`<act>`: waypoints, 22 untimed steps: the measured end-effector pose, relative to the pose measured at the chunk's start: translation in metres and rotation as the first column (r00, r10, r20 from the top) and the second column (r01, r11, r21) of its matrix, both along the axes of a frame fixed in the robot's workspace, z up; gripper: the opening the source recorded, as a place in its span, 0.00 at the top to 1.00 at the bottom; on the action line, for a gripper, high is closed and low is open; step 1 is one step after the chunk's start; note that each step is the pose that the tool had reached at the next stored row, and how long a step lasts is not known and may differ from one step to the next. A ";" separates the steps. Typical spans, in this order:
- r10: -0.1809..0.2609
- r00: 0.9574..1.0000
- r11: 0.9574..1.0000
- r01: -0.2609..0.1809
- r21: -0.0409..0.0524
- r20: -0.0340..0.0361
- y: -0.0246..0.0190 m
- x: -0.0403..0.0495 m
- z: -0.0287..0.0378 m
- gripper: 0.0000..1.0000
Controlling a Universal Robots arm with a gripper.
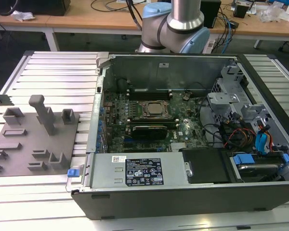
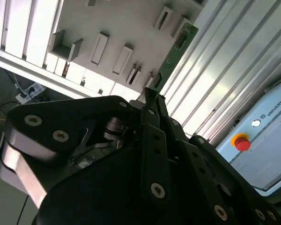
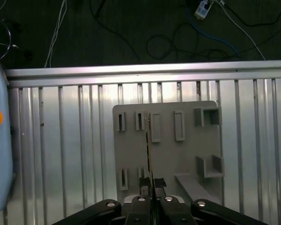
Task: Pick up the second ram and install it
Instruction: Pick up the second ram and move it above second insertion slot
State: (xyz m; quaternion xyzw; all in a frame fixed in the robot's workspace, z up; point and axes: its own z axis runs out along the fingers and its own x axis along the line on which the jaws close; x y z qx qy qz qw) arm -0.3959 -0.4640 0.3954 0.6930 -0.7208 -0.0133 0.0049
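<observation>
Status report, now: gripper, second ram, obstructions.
Gripper shut on thin green circuit-board ram stick. Stick above grey slotted plastic tray. No obstruction seen near it.

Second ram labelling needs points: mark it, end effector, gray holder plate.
second ram (image 2: 174, 57): second wrist view, green face.
end effector (image 3: 151, 182): first wrist view, between fingertips.
gray holder plate (image 3: 172, 157): first wrist view, bare surface.
</observation>
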 end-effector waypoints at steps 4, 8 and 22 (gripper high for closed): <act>0.000 1.000 1.000 0.000 0.002 0.000 0.0001 0.0000 0.0099 0.86; 0.000 1.000 1.000 0.000 0.004 0.000 0.0001 0.0000 0.0134 0.86; 0.000 1.000 1.000 0.000 0.004 0.000 0.0019 0.0430 0.0134 0.86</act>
